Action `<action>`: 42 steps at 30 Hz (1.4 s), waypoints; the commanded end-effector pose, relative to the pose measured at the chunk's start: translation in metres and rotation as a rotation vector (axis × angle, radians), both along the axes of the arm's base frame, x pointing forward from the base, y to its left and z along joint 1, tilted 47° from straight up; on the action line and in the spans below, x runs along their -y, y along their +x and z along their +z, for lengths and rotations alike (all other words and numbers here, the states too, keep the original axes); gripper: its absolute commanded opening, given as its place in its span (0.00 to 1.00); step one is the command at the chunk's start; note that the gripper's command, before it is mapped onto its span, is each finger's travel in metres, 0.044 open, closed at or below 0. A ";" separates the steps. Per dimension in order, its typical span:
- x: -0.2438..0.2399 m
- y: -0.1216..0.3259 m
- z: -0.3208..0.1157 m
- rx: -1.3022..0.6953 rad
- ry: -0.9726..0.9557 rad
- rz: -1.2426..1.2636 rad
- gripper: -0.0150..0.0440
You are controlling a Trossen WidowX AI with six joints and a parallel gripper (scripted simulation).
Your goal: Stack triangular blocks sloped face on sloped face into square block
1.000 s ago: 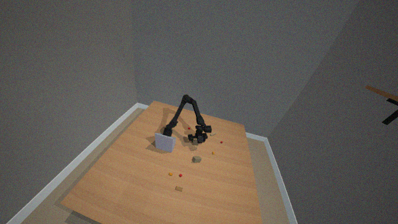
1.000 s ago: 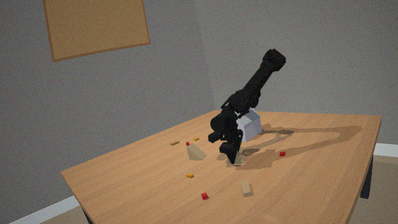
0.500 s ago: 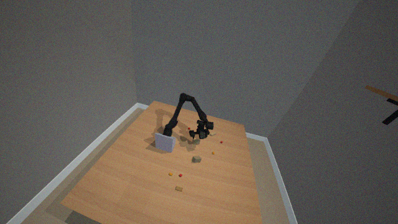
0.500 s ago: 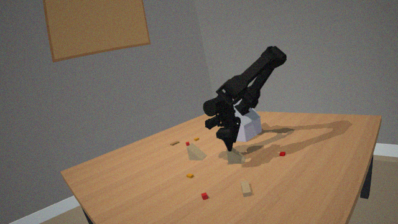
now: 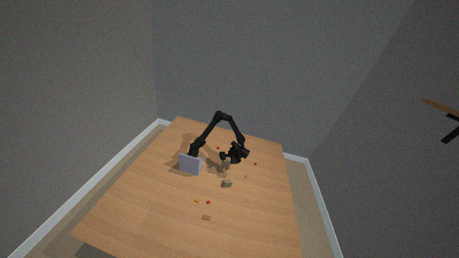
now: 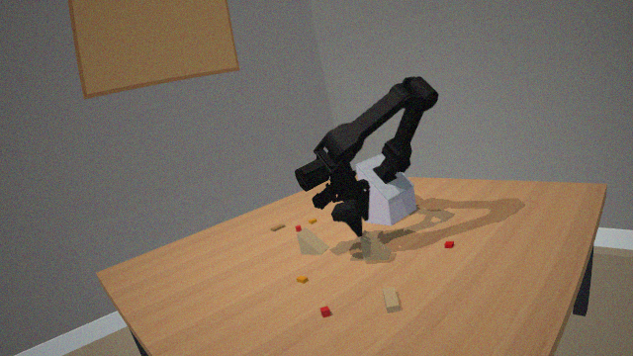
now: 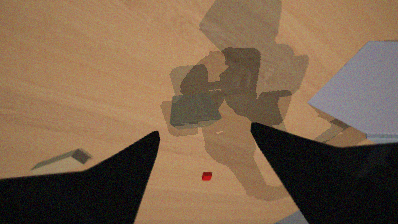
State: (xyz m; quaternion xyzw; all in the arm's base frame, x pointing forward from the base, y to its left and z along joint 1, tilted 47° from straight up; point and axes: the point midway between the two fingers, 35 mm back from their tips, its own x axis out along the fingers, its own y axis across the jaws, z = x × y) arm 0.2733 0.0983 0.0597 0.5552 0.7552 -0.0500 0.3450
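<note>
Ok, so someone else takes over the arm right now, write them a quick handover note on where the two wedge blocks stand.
Gripper: open, holding nothing, hanging over the table.
First triangular block: on the table under the gripper, in the arm's shadow.
Second triangular block: on the table a little way off, apart from the first.
Done: nothing stacked yet.
Left: pick one block up, set it sloped face on sloped face on the other with ends even, open, lift clear. Mind the small red cube nearby.

Matte black jointed arm [image 6: 376,119] with pointed black pincer [image 6: 352,220].
</note>
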 end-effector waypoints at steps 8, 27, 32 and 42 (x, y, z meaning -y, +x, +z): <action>0.031 0.017 -0.004 -0.054 0.243 0.013 1.00; 0.008 0.015 -0.017 -0.053 0.225 0.007 1.00; 0.000 0.015 -0.020 -0.052 0.223 0.006 1.00; -0.014 0.012 -0.026 -0.051 0.222 0.004 1.00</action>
